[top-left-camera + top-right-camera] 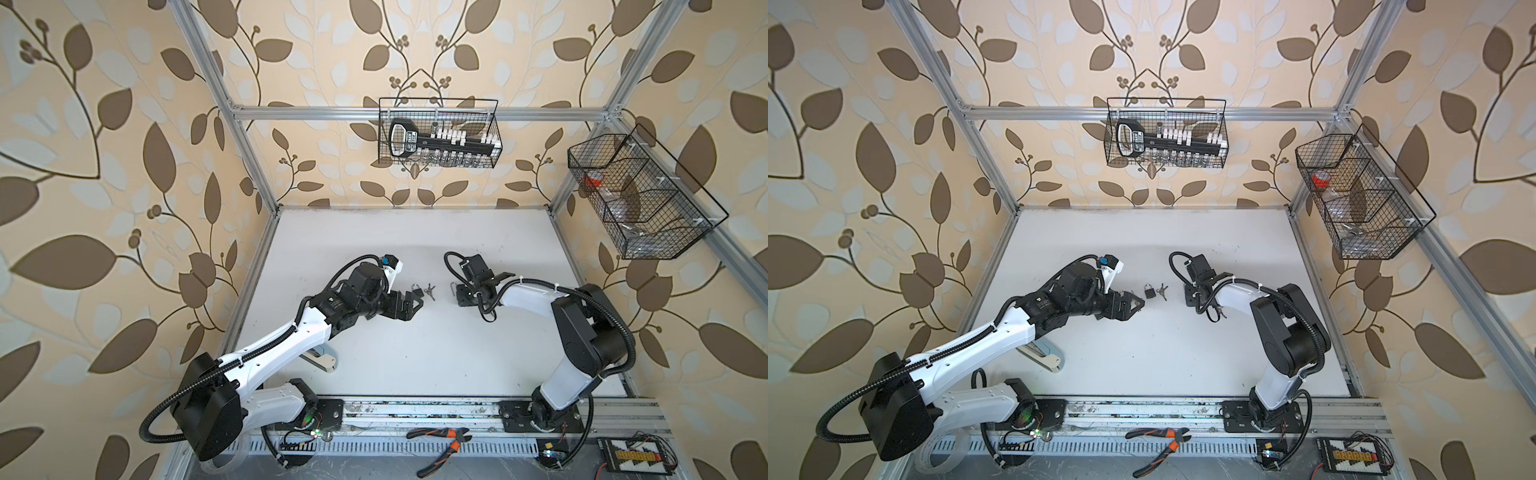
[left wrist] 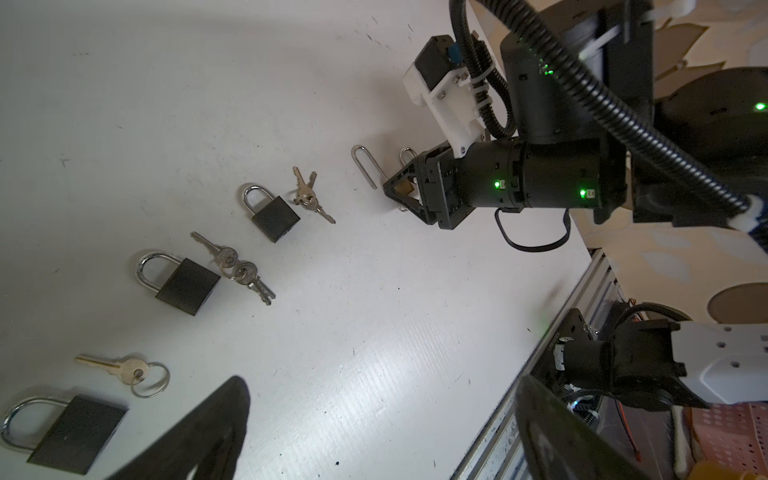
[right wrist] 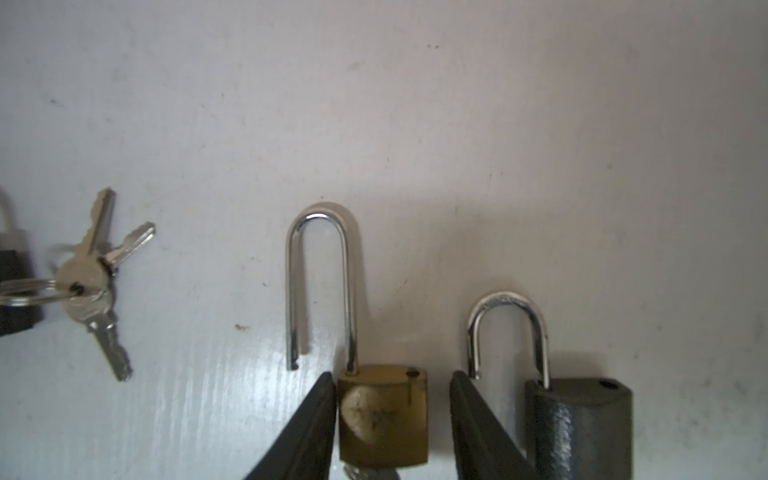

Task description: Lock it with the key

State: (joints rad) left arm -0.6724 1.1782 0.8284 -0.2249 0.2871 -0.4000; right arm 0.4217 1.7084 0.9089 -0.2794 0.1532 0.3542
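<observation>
The brass padlock is lying on the white table, its shackle swung open. It is straddled by the right gripper, jaws spread, one finger touching, not yet squeezed. The left gripper is held wide open and empty. Next, a firm squeeze seems needed. No writing can be read

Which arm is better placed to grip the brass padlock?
Right: the right gripper straddles the brass padlock; the left gripper is open but off beside a black padlock.
</observation>
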